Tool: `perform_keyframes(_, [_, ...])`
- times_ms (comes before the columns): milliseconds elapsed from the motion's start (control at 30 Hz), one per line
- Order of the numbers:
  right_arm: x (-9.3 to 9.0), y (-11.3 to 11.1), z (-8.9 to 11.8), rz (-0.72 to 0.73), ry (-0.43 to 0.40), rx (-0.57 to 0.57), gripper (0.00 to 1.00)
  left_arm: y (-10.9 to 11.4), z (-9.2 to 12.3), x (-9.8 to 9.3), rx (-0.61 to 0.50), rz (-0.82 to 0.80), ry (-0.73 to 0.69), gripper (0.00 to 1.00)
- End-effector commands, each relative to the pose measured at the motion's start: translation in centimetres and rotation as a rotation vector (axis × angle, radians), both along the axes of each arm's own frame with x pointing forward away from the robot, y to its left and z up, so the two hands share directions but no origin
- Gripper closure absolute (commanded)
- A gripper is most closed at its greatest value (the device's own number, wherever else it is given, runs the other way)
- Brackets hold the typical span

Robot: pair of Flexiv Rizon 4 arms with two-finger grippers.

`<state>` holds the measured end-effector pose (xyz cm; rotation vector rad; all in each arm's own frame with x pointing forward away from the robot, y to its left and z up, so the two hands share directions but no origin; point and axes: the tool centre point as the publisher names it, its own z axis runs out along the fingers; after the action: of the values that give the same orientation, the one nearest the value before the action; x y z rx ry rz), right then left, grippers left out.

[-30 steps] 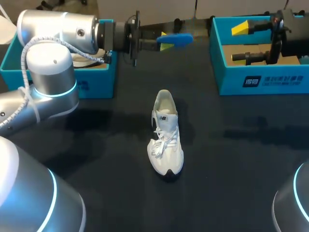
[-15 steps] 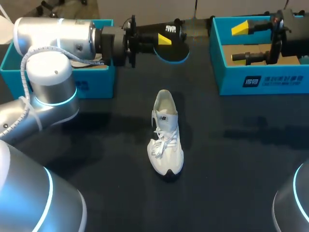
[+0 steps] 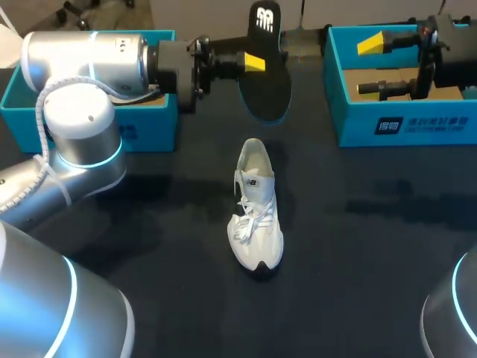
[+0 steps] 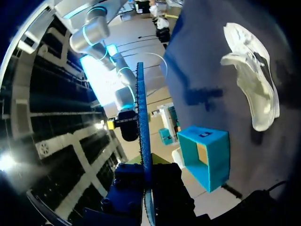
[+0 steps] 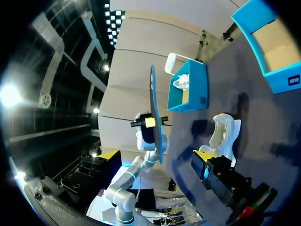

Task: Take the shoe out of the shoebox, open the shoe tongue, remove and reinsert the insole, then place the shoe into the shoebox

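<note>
Head view: the left gripper (image 3: 254,63) pinches the insole (image 3: 266,88) by its edge, aloft at the table's far side. That's probably to line it up with the shoe (image 3: 257,209) (heel opening facing far), which lies mid-table, outside the shoebox (image 3: 402,125) at far right.

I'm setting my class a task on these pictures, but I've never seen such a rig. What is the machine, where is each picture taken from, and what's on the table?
It is a robot with two metal arms at a dark table. The head view looks down from above and behind it. Each wrist view comes from a camera on that arm's wrist, looking out along its hand. A white shoe lies mid-table, between a left box and a right box, both blue. The left hand grips a dark insole, held in the air beyond the shoe. The right hand hangs open and empty above the right box.
</note>
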<state>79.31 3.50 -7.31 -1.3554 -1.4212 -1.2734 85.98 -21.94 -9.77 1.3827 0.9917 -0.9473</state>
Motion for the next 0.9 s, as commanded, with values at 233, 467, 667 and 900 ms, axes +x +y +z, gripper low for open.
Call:
perform_keyframes(233, [0.1, 0.1, 0.0, 0.0, 0.001, -0.001, 0.0, -0.1, -0.6, -0.4, -0.006, 0.011, -0.052, 1.0])
perform_keyframes(467, [0.4, 1.3, 0.2, 0.027, -0.05, -0.013, 0.0, 0.1, -0.5, -0.6, -0.021, 0.02, -0.03, 1.0])
perform_keyframes(667, [0.8, 2.9, 0.3, 0.025, -0.111, -0.015, 0.0, -0.3, 0.1, -0.7, -0.047, 0.022, -0.025, 1.0])
perform_keyframes(900, [1.2, 4.9, -0.2, 0.024, -0.151, -0.009, 0.28, -0.9, 0.7, -0.6, -0.075, 0.008, -0.015, 1.0])
